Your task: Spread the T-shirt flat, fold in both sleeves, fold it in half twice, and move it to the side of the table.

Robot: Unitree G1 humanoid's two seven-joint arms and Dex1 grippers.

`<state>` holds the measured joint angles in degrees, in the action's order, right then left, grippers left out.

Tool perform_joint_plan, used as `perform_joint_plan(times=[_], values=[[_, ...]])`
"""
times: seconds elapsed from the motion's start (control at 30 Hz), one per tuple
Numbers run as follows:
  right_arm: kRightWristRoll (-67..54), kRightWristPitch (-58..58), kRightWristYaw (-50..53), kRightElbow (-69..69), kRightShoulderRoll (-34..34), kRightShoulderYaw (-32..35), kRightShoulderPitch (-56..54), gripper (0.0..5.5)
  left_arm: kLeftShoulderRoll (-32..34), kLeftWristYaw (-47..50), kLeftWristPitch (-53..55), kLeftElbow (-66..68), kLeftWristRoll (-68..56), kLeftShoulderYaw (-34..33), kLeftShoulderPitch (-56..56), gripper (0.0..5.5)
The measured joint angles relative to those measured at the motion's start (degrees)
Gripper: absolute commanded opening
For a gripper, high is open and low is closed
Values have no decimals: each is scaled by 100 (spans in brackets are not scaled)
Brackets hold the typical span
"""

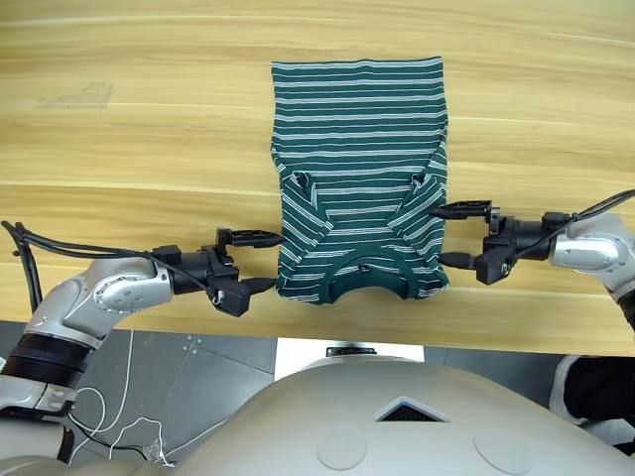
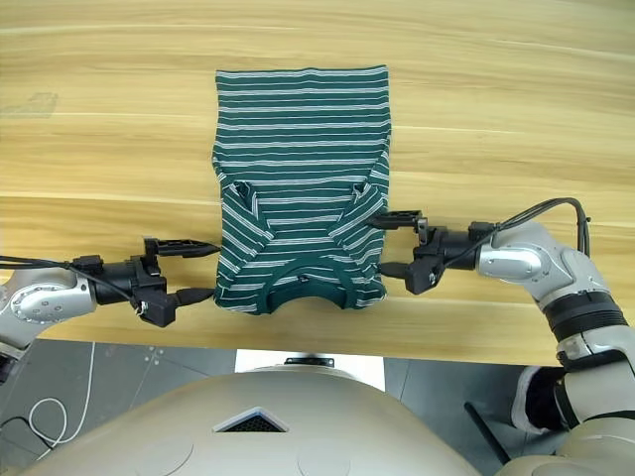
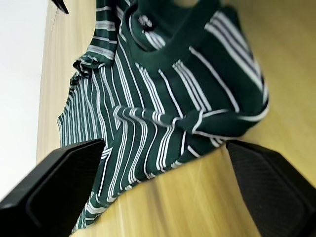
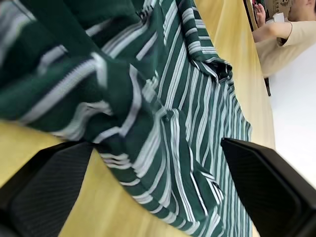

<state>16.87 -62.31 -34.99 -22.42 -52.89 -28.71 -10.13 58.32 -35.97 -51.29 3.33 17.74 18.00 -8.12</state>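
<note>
The left end effector (image 1: 260, 260) is hovering low over the counter (image 1: 139, 139) with its two dark fingers (image 3: 64, 190) spread wide and gripping nothing; their tips are sitting right at the robot's-left edge of the T-shirt (image 1: 359, 149), one level with the folded shoulder and the other near the collar-end corner. The right end effector (image 1: 452, 235) is mirroring it on the opposite side, its fingers (image 4: 269, 180) also gaping wide and empty, with the farther tip meeting the shirt's robot's-right edge at the shoulder fold and the nearer tip lying just beside the cloth. In both wrist views the striped fabric is filling the space between each open pair of fingers, bunched slightly at the near edge. The T-shirt, dark green with thin white stripes, is lying flat in the middle of the counter as a long upright rectangle. Both sleeves (image 1: 306, 210) are lying folded inward over the chest, forming a shallow V of diagonal stripes. The collar (image 1: 369, 270) is pointing toward the robot, close to the counter's near edge, and the straight hem (image 1: 357, 63) is lying on the far side. The light wood-grain counter is stretching out on both sides of the garment.
</note>
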Motion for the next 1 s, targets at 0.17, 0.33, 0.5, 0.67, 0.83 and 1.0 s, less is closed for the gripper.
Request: perform_joint_plan(times=[0.17,0.33,0.5,0.67,0.83,1.0], values=[[-550,161,-390,496,-757,109,560,478,7,-2,-10,98,-113,72,37,461],[-936,490,-819,833,-1194,233,864,478,8,-1,-6,99,-127,93,37,461],[-1116,517,-1009,959,-786,70,933,478,-20,0,-5,102,-127,116,45,461],[-1096,365,-973,588,-138,32,753,478,-183,0,-82,205,-128,284,218,461],[-970,205,-815,304,185,88,658,478,-312,1,-174,325,-158,427,351,461],[-972,196,-814,308,184,137,710,438,-315,1,-226,390,-180,502,401,408]])
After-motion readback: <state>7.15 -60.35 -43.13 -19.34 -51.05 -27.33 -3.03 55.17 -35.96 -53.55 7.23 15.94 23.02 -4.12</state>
